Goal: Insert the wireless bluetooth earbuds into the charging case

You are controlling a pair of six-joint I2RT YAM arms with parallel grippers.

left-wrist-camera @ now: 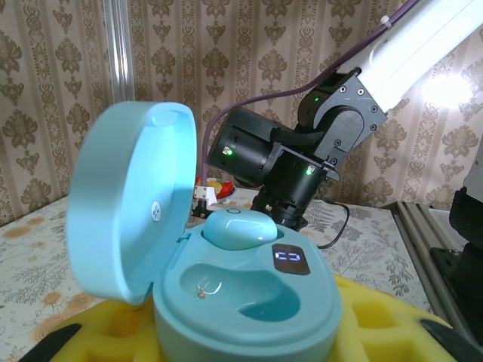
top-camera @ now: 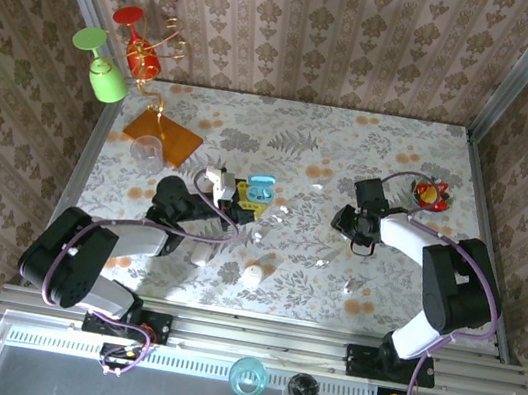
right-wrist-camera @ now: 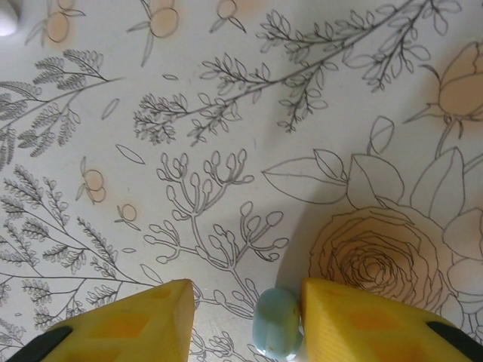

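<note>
Left gripper (left-wrist-camera: 241, 335) clamped on open teal charging case (left-wrist-camera: 302, 298), low centre of left wrist view, lid up at frame left. Seated earbud (left-wrist-camera: 235, 228) in far slot, near slot unfilled. Right gripper (right-wrist-camera: 245, 305) spread apart at bottom edge of right wrist view, over flowered table (right-wrist-camera: 226, 113). Loose bluish earbud (right-wrist-camera: 277, 332) between the fingers, touching pad (right-wrist-camera: 355, 317) at frame right, gap to the other.

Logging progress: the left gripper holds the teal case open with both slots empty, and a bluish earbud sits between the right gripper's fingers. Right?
Not both: the left wrist view shows a seated earbud in the far slot of the charging case; the near slot alone is empty. The left gripper does hold it, and the bluish earbud sits between the right gripper's fingers.
</note>
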